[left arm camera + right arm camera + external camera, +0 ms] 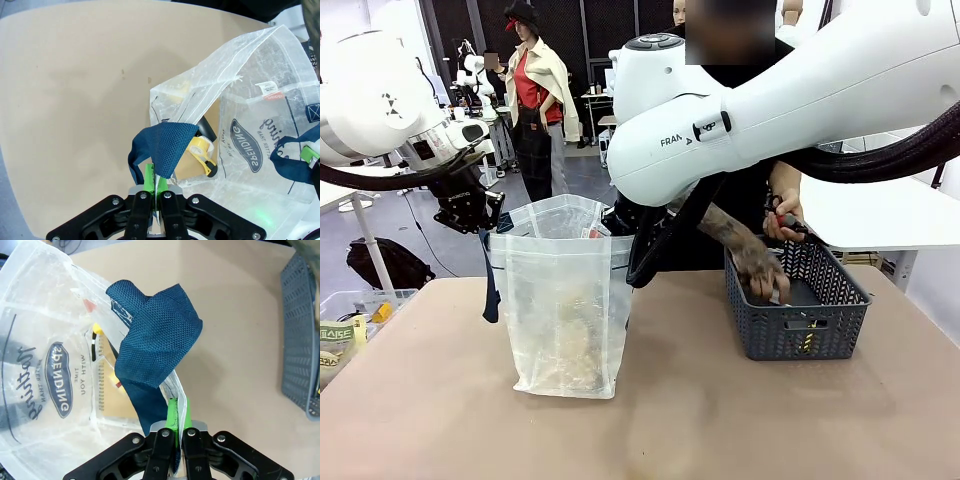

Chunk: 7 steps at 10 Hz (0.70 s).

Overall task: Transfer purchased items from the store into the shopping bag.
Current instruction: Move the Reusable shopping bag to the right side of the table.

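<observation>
Left gripper (153,179) and right gripper (177,417) were seen clamped on opposite rims of the shopping bag (565,300), held open on the table (720,420), as the store (800,335) was searched by a person's hand (760,268); a drop-in was judged next.

bag (565,300) left of store (790,338), items (199,146) seemingly inside

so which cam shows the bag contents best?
Left wrist view: it looks into the open bag, and the yellow item is clear. Right wrist view: yellow item barely, through plastic. Front view: tan blur through the wall.
</observation>
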Each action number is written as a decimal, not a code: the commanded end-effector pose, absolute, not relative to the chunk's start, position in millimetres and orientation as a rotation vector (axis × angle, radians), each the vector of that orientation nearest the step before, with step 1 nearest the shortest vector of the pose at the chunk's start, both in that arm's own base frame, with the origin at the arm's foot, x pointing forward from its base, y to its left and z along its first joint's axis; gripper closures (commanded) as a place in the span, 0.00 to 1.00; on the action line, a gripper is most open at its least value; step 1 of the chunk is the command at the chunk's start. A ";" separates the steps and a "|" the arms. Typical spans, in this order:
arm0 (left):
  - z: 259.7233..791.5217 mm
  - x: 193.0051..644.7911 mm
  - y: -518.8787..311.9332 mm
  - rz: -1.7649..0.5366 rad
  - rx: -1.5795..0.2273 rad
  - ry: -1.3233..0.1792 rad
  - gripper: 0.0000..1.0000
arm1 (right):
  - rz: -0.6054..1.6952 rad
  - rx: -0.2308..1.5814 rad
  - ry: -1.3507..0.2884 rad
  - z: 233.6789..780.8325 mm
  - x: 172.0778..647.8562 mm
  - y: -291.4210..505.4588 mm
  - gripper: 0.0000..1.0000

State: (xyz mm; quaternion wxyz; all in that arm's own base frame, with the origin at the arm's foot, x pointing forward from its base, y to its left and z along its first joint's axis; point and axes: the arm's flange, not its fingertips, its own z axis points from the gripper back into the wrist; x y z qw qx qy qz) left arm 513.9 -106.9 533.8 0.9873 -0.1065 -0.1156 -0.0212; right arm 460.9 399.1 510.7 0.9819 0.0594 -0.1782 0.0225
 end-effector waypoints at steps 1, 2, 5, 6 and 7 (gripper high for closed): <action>535.9 514.5 -104.6 -0.037 -0.214 -0.236 1.00 | 0.043 0.124 -0.364 511.8 461.3 398.5 1.00; 535.9 514.5 -104.6 -0.037 -0.214 -0.236 1.00 | 0.043 0.124 -0.364 511.8 461.3 398.5 1.00; 535.9 514.5 -104.6 -0.037 -0.214 -0.236 1.00 | 0.043 0.124 -0.364 511.8 461.3 398.5 1.00; 535.9 514.5 -104.6 -0.037 -0.214 -0.236 1.00 | 0.043 0.124 -0.364 511.8 461.3 398.5 1.00; 535.9 514.5 -104.6 -0.037 -0.214 -0.236 1.00 | 0.043 0.124 -0.364 511.8 461.3 398.5 1.00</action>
